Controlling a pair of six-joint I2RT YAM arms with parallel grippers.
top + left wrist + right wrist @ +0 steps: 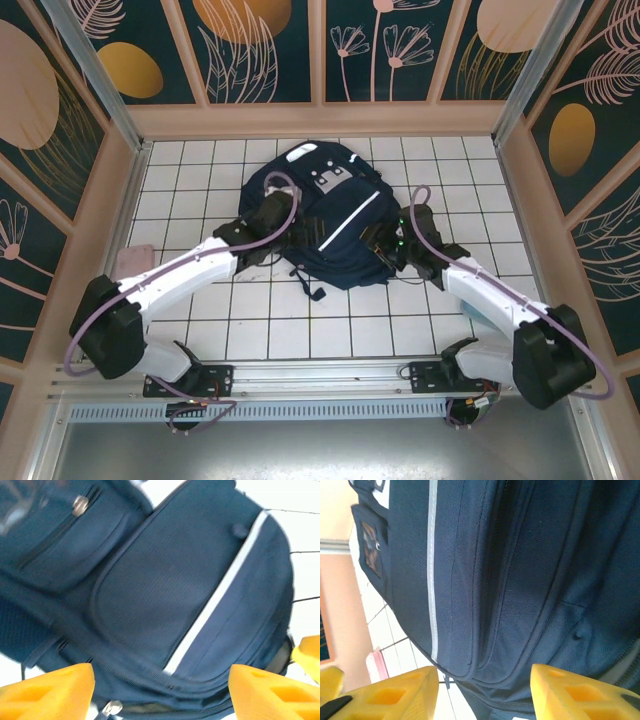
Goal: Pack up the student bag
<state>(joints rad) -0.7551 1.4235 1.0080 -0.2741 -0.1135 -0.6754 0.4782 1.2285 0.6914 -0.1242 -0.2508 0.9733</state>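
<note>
Navy-blue student bag (335,225) lies on the white tiled table (250,330), between both grippers.
The left gripper (161,675) hangs wide open over its white-striped front. The right gripper (484,670) stands open, with the bag's seams just ahead.

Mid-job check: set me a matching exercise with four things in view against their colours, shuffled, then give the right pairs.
Things:
1. backpack
2. stripe on the backpack
3. fingers of the left end effector
4. flat thing at the left edge of the table

Colours:
A. yellow
B. pink
C. navy blue
D. white

Pairs: 1-C, 2-D, 3-A, 4-B.
</note>
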